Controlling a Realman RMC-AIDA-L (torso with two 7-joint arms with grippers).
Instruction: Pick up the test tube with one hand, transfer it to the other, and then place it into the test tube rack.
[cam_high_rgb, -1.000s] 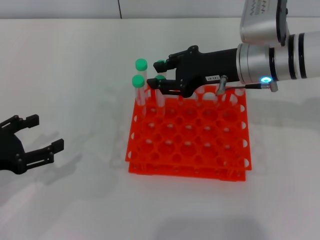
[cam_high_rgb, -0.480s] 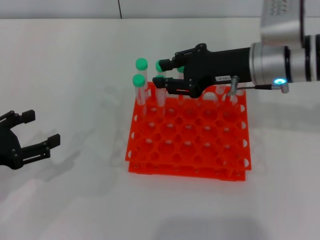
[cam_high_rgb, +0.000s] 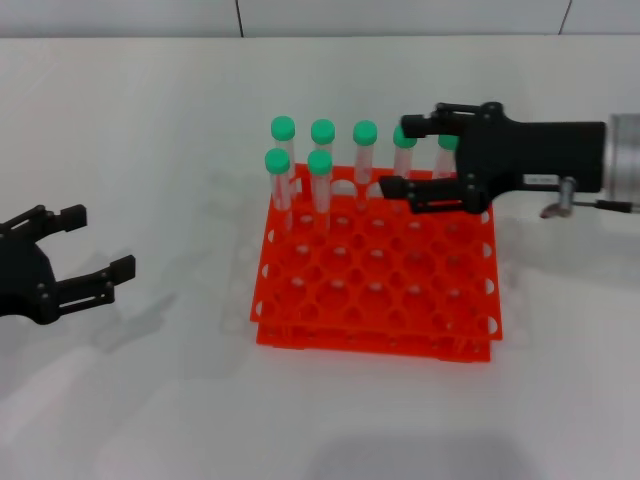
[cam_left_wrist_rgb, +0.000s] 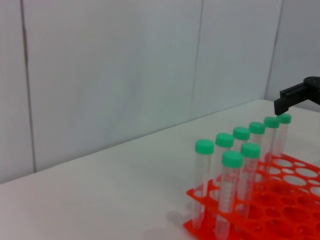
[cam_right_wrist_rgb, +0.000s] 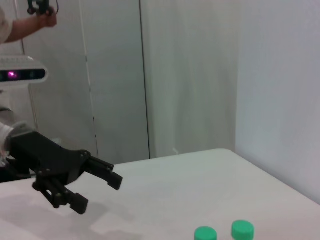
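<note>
From the head view, the bright orange-red square plastic rack (cam_high_rgb: 375, 270) sits mid-desk on the white desk (cam_high_rgb: 150, 400), green-capped clear tubes standing along its far edge. The right black two-finger claw (cam_high_rgb: 398, 156) hovers over the far right corner, fingers apart — nothing held. Which tube is the task's own I cannot tell; the slim clear green-capped tube (cam_high_rgb: 320, 178) stands in the second row. The left black claw (cam_high_rgb: 100, 250) hangs spread open, well apart from the rack.

Left wrist view: the rack's corner (cam_left_wrist_rgb: 260, 210) with its tubes, one right fingertip (cam_left_wrist_rgb: 295, 97) above the far caps.

Right wrist view: the left claw (cam_right_wrist_rgb: 97, 187) open — two green caps (cam_right_wrist_rgb: 225, 232) below.
</note>
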